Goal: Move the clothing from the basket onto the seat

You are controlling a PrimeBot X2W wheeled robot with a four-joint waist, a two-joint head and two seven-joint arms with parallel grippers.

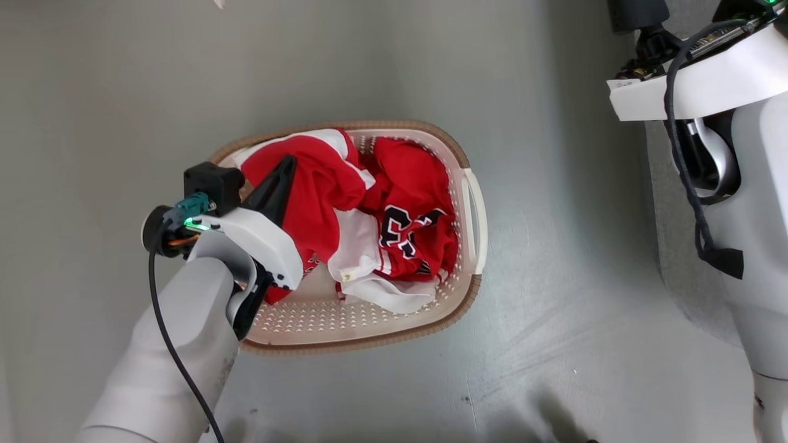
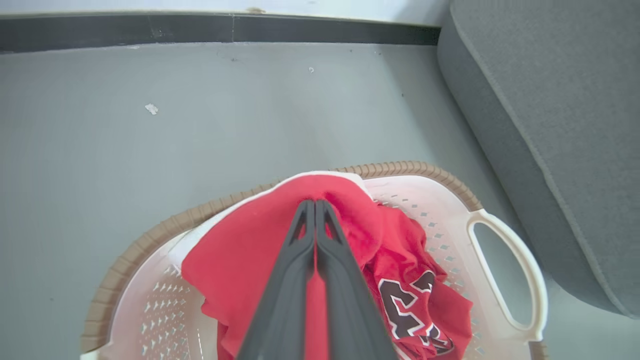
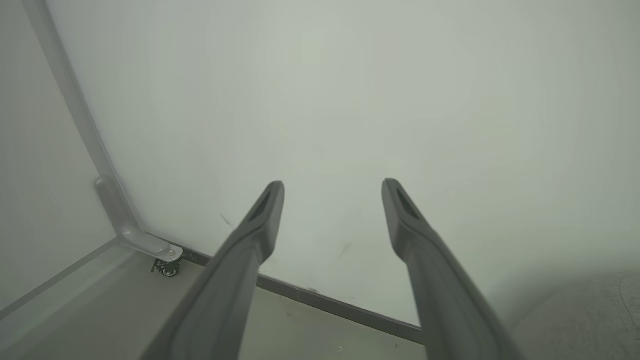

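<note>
Grey floor [image 2: 150, 150] bears basket [image 2: 425, 167] (sofa [image 2: 550, 125] beside).

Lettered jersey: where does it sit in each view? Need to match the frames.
Head view: lettered jersey in the basket's right half, right of the left claw, shut on the plain red garment.
Left wrist view: lettered jersey at lower right, right of that claw's fingers.
Right wrist view: faces a pale wall past the open right claw.
Shared landmark: the basket's white side handle.

Jersey [image 1: 412, 234] bears crumpled block numerals, unreadable.
</note>
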